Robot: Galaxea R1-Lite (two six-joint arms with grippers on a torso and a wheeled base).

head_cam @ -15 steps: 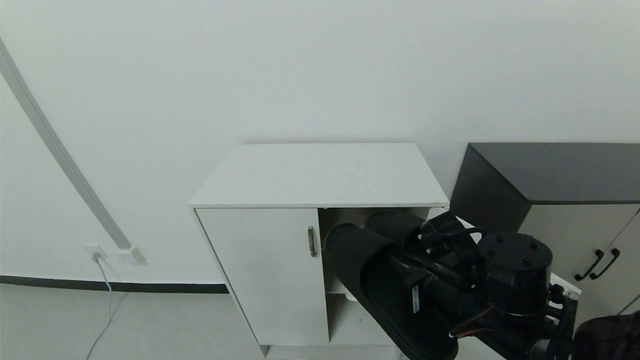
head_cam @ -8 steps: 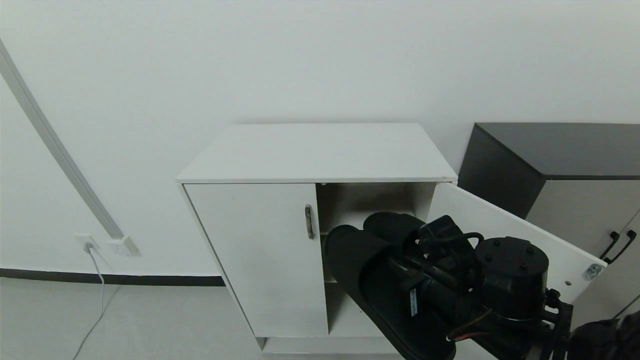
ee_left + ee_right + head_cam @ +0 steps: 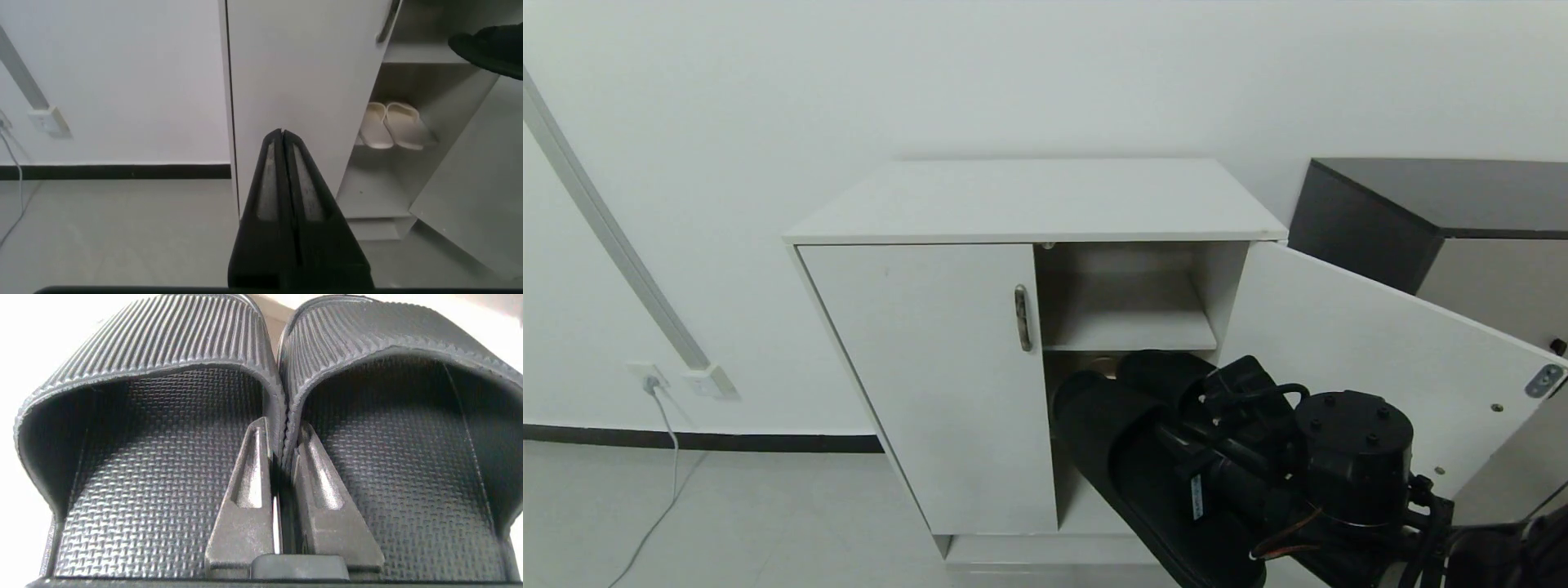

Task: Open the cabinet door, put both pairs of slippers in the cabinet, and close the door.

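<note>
Right hand [image 3: 282, 490] has the black slippers [image 3: 1127, 433]. Fingers nearly closed, pinching the two inner side walls together, one finger inside each slipper. Both soles hang as one bundle; the grip looks centred on the pair in the right wrist view.

Key geometry: the pair sits just in front of the cabinet [image 3: 1045, 196] opening, on the side where the right door [image 3: 1372, 351] stands swung wide. Toes lead, heels are back toward my wrist, so the long axis runs from the hand into the opening, angled a bit toward the left door [image 3: 931, 376], which is closed. Toe tips are level with the bay under the upper shelf [image 3: 1127, 335]. I can't tell whether they have crossed the front edge.

Pale slippers [image 3: 398, 124] are already inside, side by side on a lower shelf, toes to the back.

Left hand [image 3: 282, 155] is fully closed, empty, low in front of the closed left door, touching nothing.

My read: door open done, first pair stowed, second pair at the insertion step. The right arm is the one positioned for it. The push should follow the slipper axis and stay clear of the closed door's edge and handle [image 3: 1020, 318], then release flat on a shelf.
</note>
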